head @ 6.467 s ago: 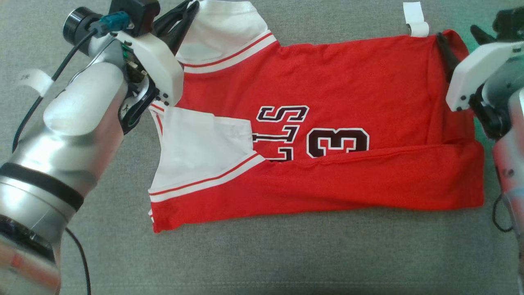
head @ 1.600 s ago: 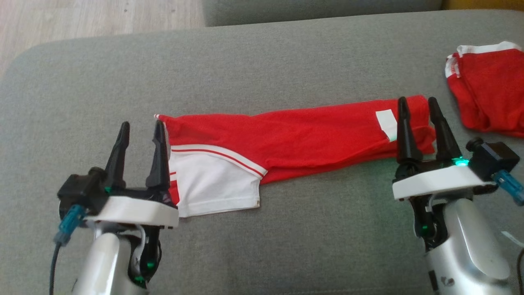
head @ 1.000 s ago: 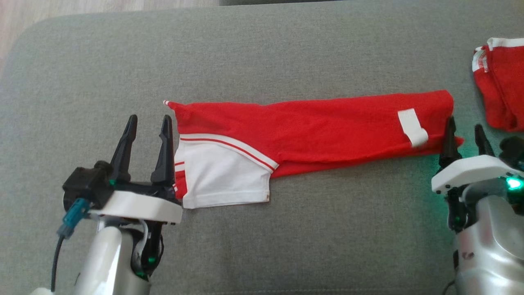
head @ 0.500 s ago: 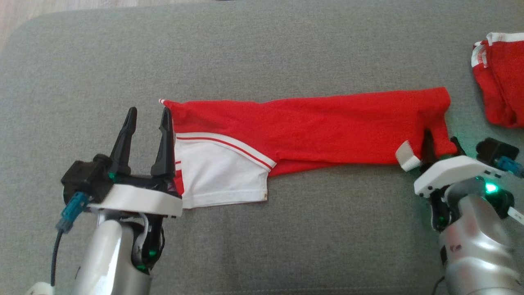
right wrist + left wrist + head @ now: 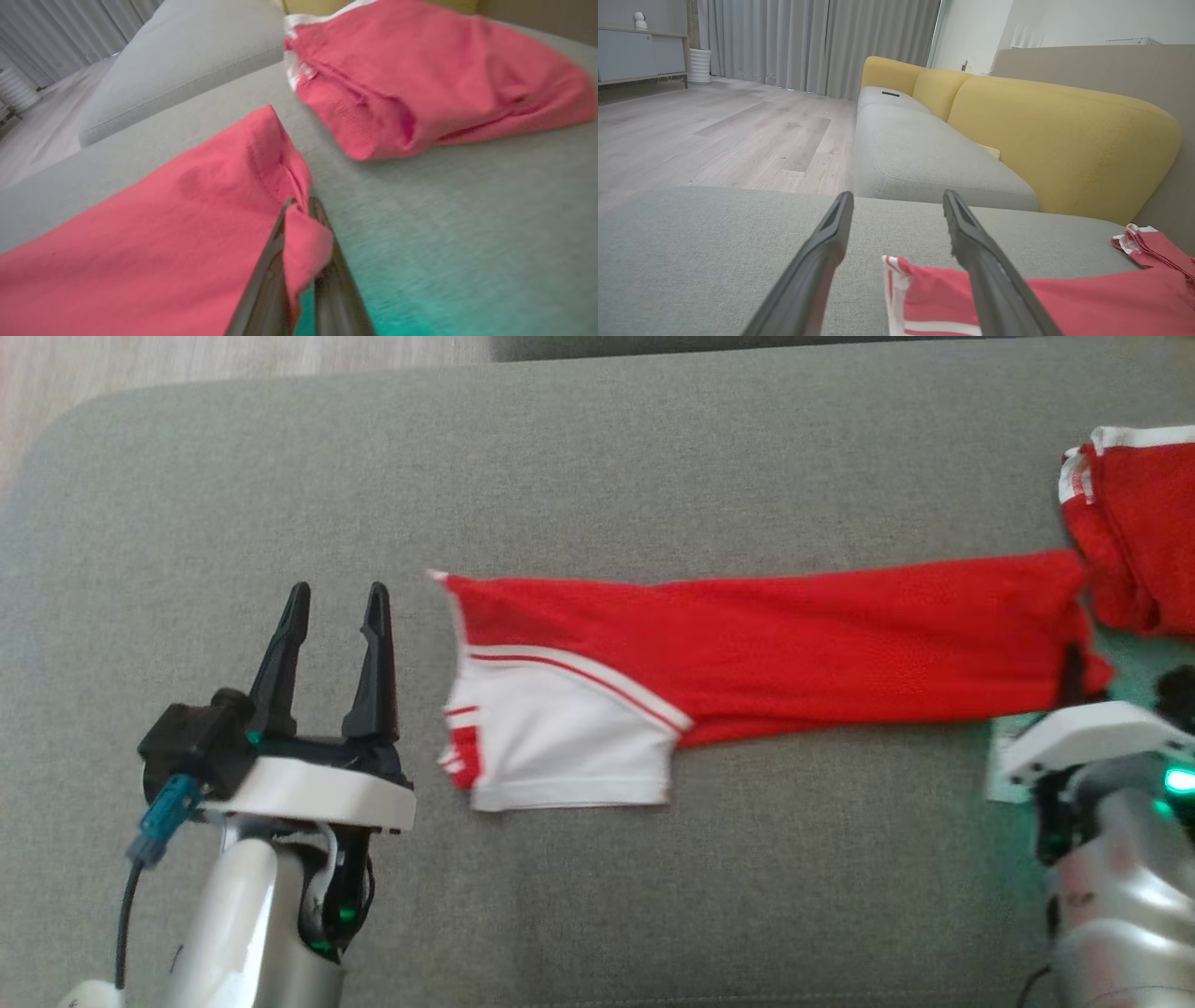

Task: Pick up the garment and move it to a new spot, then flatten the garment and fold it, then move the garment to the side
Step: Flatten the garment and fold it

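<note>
On the grey cushion (image 5: 597, 457): garment (image 5: 775, 639) lies folded into a long red strip running L to R across the head view, with a white sleeve w/ red-and-white trim at its L end.
Garment, R end: pinched in the right gripper (image 5: 299, 205), a red fold bunched between the fingers (clearest in the right wrist view).
Right gripper: clenched on the garment's R corner. In the head view its fingers are mostly hidden behind the cloth.
Left gripper (image 5: 337, 588): released, fingers spread, nothing between them. Pos. just L of the sleeve end, apart from it.
Second red garment (image 5: 1134, 551): crumpled at the cushion's far R, just beside the strip's R end.
Background, left wrist view: yellow sofa back (image 5: 1064, 135), wood floor (image 5: 714, 135), grey curtains (image 5: 808, 42).
</note>
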Robot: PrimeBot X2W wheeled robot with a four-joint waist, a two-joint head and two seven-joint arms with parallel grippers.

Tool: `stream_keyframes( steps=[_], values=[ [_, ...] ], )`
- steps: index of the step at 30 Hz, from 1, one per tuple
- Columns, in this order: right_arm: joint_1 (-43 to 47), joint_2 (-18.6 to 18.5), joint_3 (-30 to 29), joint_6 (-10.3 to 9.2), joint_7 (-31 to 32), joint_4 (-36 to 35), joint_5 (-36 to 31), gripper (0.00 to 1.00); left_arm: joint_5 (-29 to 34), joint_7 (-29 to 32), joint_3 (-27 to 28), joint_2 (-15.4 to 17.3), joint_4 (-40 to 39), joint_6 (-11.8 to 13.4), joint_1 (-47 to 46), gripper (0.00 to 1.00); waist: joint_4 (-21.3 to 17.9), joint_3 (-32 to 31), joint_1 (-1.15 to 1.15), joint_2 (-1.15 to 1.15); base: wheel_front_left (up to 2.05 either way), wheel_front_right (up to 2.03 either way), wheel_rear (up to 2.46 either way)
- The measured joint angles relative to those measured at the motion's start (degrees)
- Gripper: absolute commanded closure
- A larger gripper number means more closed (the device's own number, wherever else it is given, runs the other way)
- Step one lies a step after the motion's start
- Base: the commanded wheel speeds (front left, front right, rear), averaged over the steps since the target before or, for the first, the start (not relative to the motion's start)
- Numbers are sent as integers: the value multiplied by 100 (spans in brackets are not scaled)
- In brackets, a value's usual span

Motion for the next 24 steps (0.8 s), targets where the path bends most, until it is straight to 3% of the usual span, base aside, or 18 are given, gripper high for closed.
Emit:
stream_keyframes(
  steps=[6,12,14,18,24],
  values=[
    [1,-63,-737,0,-59,-333,-545,100,-51,0,4,-2,7,2,42,0,-17,-126,0,0,0,0,0],
    [0,124,-372,0,-77,-652,-565,100,-58,0,3,-3,43,4,87,0,-7,-340,0,0,0,0,0],
    [-5,104,159,0,-65,-680,-223,100,-59,0,-1,-3,58,3,103,0,12,-422,0,0,0,0,0],
    [7,115,1720,0,-22,-792,1092,100,-81,0,-7,-7,86,4,283,0,90,-599,0,0,0,0,0],
    [424,118,3733,0,185,-1745,2674,100,-148,0,8,-5,87,5,493,0,234,-767,0,0,0,0,0]
  ],
)
